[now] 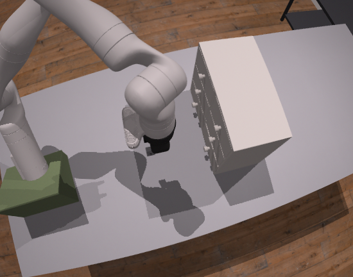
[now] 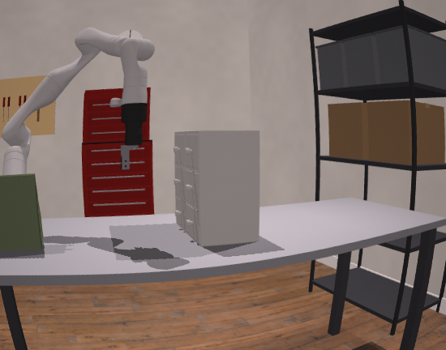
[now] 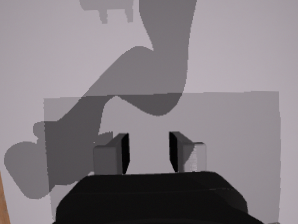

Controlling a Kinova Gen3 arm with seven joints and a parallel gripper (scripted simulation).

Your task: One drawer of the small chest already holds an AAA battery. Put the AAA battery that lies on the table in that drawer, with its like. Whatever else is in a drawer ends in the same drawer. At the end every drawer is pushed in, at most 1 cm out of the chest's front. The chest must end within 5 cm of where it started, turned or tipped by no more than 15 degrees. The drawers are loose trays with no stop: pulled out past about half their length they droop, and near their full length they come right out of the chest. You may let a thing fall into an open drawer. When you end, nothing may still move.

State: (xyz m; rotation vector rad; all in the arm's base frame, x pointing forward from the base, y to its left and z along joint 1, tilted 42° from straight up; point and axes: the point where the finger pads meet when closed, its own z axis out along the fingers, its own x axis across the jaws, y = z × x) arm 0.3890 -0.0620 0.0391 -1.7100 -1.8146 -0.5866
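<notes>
The small pale chest [image 1: 239, 102] stands on the grey table at the right of the middle, with its knobbed drawer fronts [image 1: 205, 115] facing my arm. All its drawers look pushed in. It also shows in the exterior view [image 2: 218, 186]. My gripper [image 1: 150, 151] [image 2: 126, 160] hangs high above the table, left of the chest front, pointing straight down. In the wrist view its fingers stand apart with only bare table and shadow between them. I see no AAA battery in any view.
My arm's green base block [image 1: 36, 186] [image 2: 14, 211] sits at the table's left end. A black shelf rack [image 2: 383, 142] stands beyond the table's right end. A red tool cabinet [image 2: 117, 154] stands at the back wall.
</notes>
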